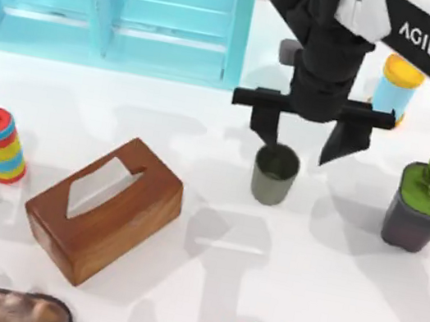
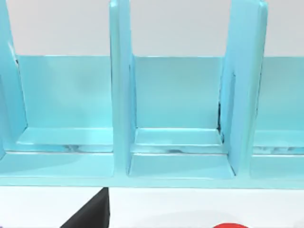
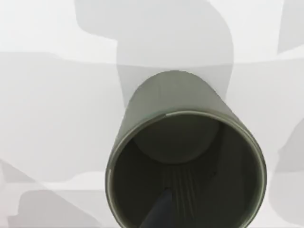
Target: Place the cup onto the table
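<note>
Right pincer (image 1: 301, 147) spread wide over the cup (image 1: 275, 174), holding nothing.

The cup stands upright on the white bench (image 1: 324, 297), right of centre, one finger at its rim (might be dipping inside, hard to say). I'd lift straight up so nothing tips it. Plenty of bare, flat surface around: plant pot (image 1: 424, 206) apart, tissue box (image 1: 104, 208) further left. Left arm parked by the blue cabinet (image 2: 180, 109).
</note>
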Robot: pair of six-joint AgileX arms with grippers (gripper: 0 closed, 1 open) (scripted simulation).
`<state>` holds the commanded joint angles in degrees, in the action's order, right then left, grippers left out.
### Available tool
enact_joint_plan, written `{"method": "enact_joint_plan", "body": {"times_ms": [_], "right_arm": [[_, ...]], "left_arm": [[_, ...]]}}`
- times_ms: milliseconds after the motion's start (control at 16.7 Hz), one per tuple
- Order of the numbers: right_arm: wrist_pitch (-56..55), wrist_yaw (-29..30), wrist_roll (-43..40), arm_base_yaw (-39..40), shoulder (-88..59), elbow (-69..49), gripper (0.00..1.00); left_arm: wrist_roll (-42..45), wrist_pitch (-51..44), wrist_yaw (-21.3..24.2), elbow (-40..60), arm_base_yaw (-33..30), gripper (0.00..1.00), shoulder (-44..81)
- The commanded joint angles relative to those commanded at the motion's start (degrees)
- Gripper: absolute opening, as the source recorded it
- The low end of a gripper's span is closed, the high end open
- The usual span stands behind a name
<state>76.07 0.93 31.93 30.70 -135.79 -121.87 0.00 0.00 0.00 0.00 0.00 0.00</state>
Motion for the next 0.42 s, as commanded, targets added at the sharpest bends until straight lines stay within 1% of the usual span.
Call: {"method": "enact_joint_plan", "body": {"times_ms": [60, 120, 420], "right_arm": [[0.0, 0.0, 0.0, 0.0, 0.0, 0.0, 0.98], [0.0, 0.0, 0.0, 0.0, 0.0, 0.0, 1.0], [0.0, 0.0, 0.0, 0.0, 0.0, 0.0, 1.0]], "left_arm": [[0.0, 0.0, 0.0, 0.0, 0.0, 1.0, 0.0], [0.0, 0.0, 0.0, 0.0, 0.0, 1.0, 0.0], [0.0, 0.0, 0.0, 0.0, 0.0, 1.0, 0.0]]}}
